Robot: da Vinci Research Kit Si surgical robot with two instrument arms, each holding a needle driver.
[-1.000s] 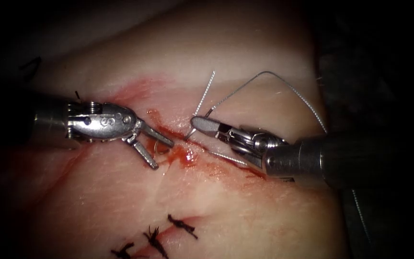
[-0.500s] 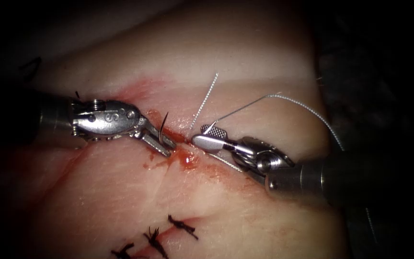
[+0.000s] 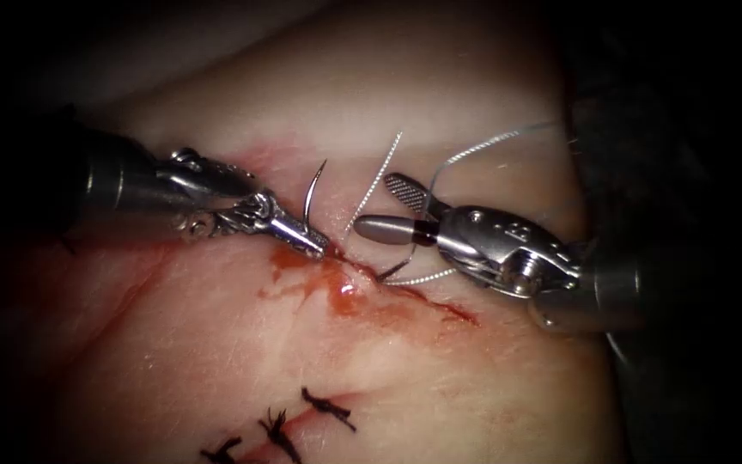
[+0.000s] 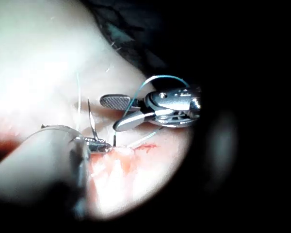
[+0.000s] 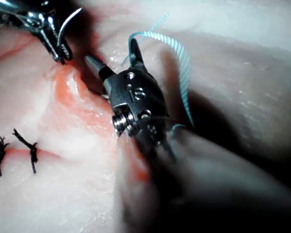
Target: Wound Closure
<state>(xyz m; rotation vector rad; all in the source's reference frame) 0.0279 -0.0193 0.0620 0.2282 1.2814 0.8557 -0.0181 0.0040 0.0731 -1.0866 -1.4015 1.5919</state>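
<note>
My left tool (image 3: pixel 315 245) is shut on the curved needle (image 3: pixel 311 202) a short way behind its point, just left of the cut (image 3: pixel 427 299). The point stands up free of the tissue (image 3: pixel 440 378). The needle's lower part runs down into the tissue at the cut's edge. In the left wrist view the left tool's jaws (image 4: pixel 99 142) clamp the needle (image 4: pixel 91 119) at the tissue surface. My right tool (image 3: pixel 373 204) stands open on the right of the cut and holds nothing. The thread (image 3: pixel 474 150) loops up behind its jaws. The right wrist view shows the right tool (image 5: pixel 111 51) open, with thread (image 5: pixel 182 63) arching over it.
Red fluid (image 3: pixel 341 288) pools at the cut between the two tools. A loose end of pale thread (image 3: pixel 375 180) rises from the cut. Dark tied stitches (image 3: pixel 328 406) close a separate, nearer cut and are also in the right wrist view (image 5: pixel 31 150).
The left jaws shut on the needle's emerging end and lifted it, baring more of the point. The right jaws let go, opened and drew back to the right.
</note>
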